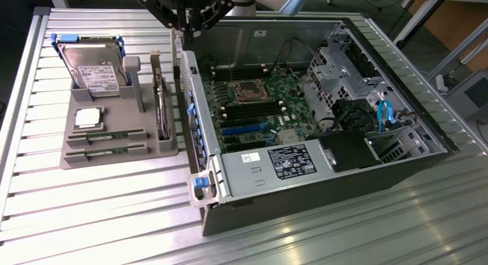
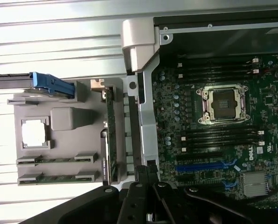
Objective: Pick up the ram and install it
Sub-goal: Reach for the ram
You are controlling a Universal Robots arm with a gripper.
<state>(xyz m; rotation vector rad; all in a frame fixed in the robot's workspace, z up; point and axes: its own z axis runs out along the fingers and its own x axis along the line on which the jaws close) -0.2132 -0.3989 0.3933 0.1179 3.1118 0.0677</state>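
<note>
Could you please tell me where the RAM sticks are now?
Both RAM sticks lie side by side in the grey holder, at the exterior view's left of the computer case, beside the silver processor.

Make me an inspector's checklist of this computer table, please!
Surface: ribbed metal table, with an open computer case on it.
Job's things: first ram stick and second ram stick lie in the grey holder, not installed.
Clutter: hard drive, expansion card and processor chip in the same holder.
End effector: shut, holding nothing, above the case's rim.
Cables: blue cable and black cables inside the case.
Surroundings: brown panel beyond the table.
</note>
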